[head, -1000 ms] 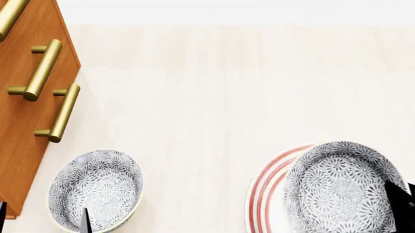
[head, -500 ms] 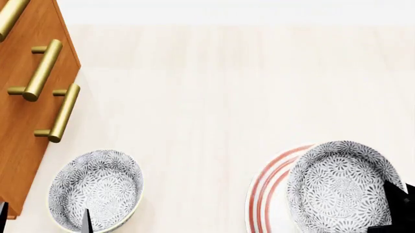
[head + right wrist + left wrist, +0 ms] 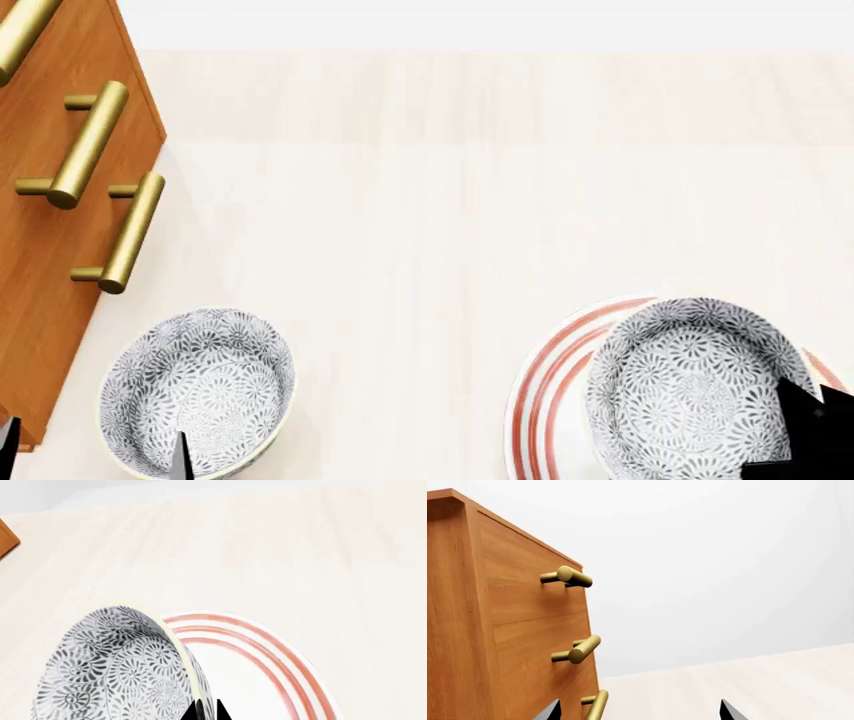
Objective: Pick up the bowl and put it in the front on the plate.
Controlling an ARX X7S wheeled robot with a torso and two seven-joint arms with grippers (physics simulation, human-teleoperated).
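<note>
Right gripper point(image 3: 814, 430) reaches in from the head view's lower right corner, its fingers pinched nearly together on the rim of the bowl point(image 3: 694, 390), which sits over the plate point(image 3: 547, 400). Left gripper point(image 3: 637, 712) stands wide apart and empty beside the wooden cabinet point(image 3: 507, 630).

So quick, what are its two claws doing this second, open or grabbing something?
Left gripper: open, holding nothing.
Right gripper: shut on the rim of the bowl, over the plate.
</note>
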